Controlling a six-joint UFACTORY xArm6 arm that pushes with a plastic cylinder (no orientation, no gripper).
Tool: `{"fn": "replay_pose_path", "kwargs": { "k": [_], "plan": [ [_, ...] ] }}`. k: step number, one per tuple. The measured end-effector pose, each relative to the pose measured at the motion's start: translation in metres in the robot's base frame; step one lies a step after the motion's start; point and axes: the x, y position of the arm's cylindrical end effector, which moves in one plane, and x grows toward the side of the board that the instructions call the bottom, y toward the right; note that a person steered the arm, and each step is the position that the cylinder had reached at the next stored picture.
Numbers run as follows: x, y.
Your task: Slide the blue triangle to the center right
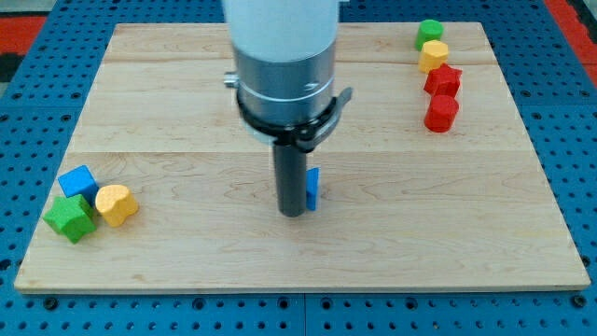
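The blue triangle (313, 189) lies near the middle of the wooden board (187, 103), mostly hidden behind my rod; only its right edge shows. My tip (293, 213) rests on the board right against the block's left side. The arm's grey and white body hangs above it in the view's top centre.
At the view's bottom left sit a blue cube (77, 181), a green block (70, 217) and a yellow block (116, 203). At the top right stand a green block (430, 31), a yellow block (433, 56), and two red blocks (443, 80) (440, 113) in a column.
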Motion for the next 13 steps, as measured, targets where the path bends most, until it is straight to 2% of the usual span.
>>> {"fn": "replay_pose_path", "kwargs": {
  "k": [2, 4, 8, 13],
  "plan": [
    [-0.019, 0.026],
    [-0.020, 0.010],
    [-0.056, 0.019],
    [-0.078, 0.109]
  ]
}}
